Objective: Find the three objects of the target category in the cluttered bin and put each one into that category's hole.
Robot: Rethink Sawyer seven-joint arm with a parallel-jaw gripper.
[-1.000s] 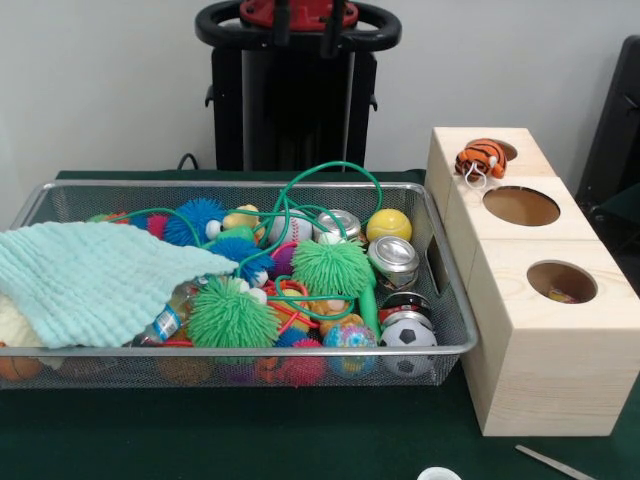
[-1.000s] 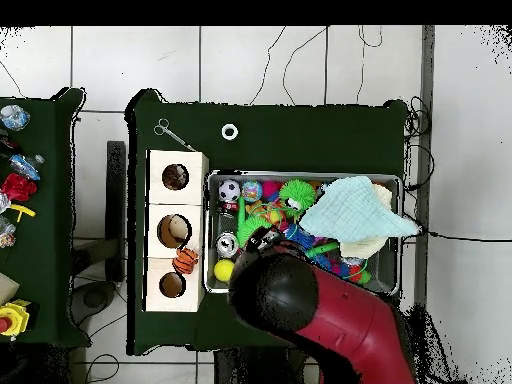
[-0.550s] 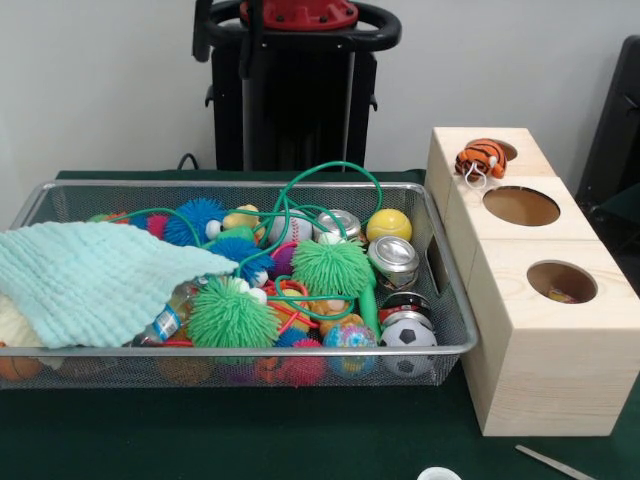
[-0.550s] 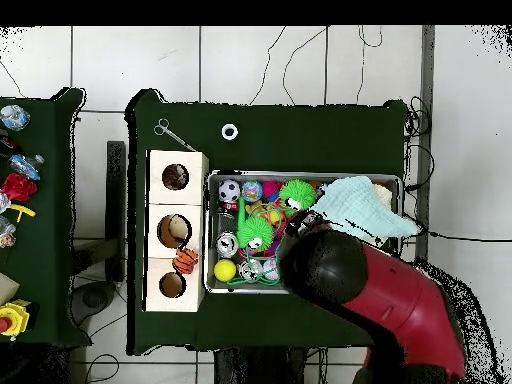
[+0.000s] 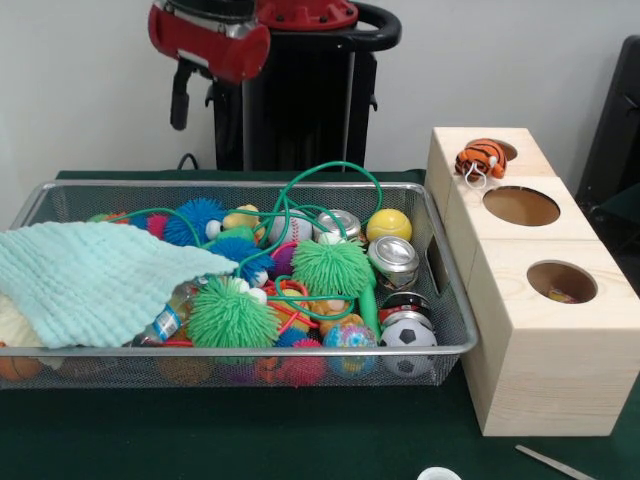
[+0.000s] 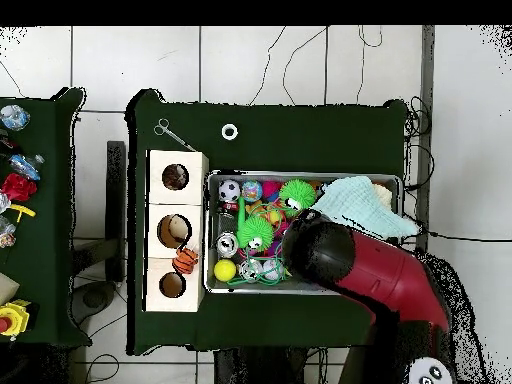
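A wire mesh bin (image 5: 447, 262) holds a jumble of toys: green spiky balls (image 5: 230, 315), a blue spiky ball (image 5: 195, 218), a yellow ball (image 5: 388, 225), a soccer ball (image 5: 408, 333), metal cans (image 5: 392, 257) and a green cord (image 5: 330, 170). To its right stands a wooden box (image 5: 540, 350) with three round holes. An orange striped toy (image 5: 481, 158) rests on the box top beside the far hole. My arm's red end (image 5: 210, 35) hangs above the bin's far left side, with the gripper (image 5: 180, 95) below it, too indistinct to read. From overhead the arm (image 6: 320, 250) covers the bin's middle.
A mint towel (image 5: 95, 280) drapes over the bin's left part. A small metal tool (image 5: 555, 462) and a white ring (image 6: 230, 131) lie on the green table. In the overhead view a side table (image 6: 15, 190) carries several loose items.
The arm has swung across the bin. Its red end has come into the front view at the top left. The objects in the bin and on the box have not moved.
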